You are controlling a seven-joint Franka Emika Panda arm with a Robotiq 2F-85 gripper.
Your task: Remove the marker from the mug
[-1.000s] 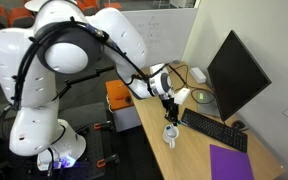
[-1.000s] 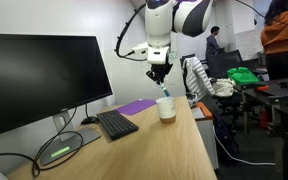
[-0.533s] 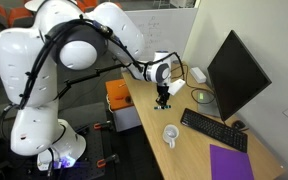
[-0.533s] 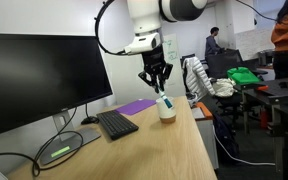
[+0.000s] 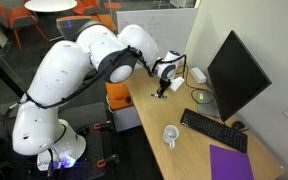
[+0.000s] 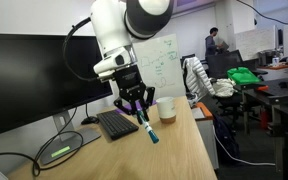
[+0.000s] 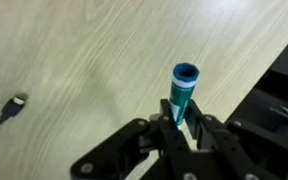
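Observation:
My gripper is shut on the marker, a short teal-capped stick that points away from the jaws over bare wooden desk. In both exterior views the gripper holds the marker tilted a little above the desk, well away from the mug. The mug is a small white cup standing upright near the desk's front edge, with nothing in it that I can see.
A black keyboard and a black monitor stand on the desk. A purple sheet lies at one end. A cable end lies on the wood. An orange box sits beside the desk.
The gripper has carried the marker up out of the mug and along the desk away from it, then lowered toward the desk surface. The mug has stayed in place.

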